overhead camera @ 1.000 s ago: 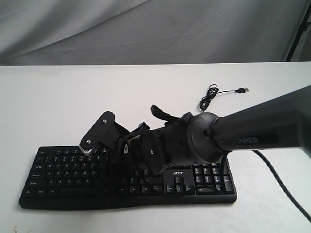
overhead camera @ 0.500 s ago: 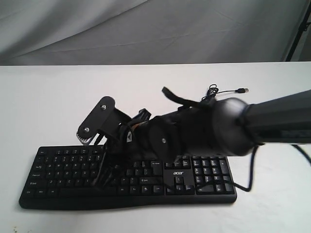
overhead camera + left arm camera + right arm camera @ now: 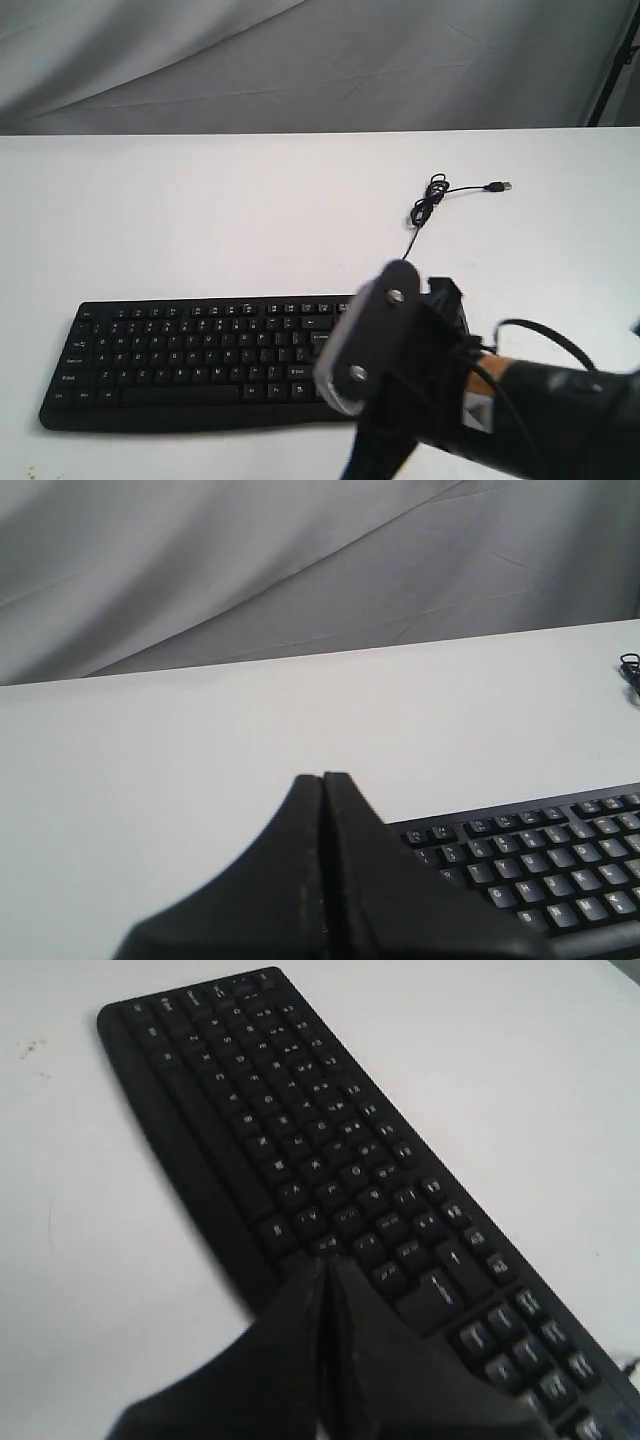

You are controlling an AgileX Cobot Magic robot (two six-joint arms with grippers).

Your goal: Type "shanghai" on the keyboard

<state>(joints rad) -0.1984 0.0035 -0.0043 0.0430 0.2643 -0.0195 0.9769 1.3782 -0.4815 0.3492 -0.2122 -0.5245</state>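
The black keyboard (image 3: 190, 360) lies flat on the white table, its long side facing the exterior camera. My right arm (image 3: 520, 410) fills the near right corner and hides the keyboard's right end and number pad. The right gripper (image 3: 320, 1262) is shut, fingers pressed together and holding nothing. Its tip points at the bottom key row near the front edge of the keyboard (image 3: 300, 1140). The left gripper (image 3: 323, 778) is also shut and empty. It sits off one end of the keyboard (image 3: 540, 870) and does not show in the exterior view.
The keyboard's thin black cable (image 3: 428, 205) lies coiled on the table behind it, ending in a USB plug (image 3: 497, 186). A grey cloth backdrop (image 3: 300, 60) hangs behind the table's far edge. A loop of the arm's own cable (image 3: 535, 335) arches above the right arm.
The right arm has pulled back from over the middle keys toward the near right corner. The letter keys it covered now show. The keyboard has not moved.
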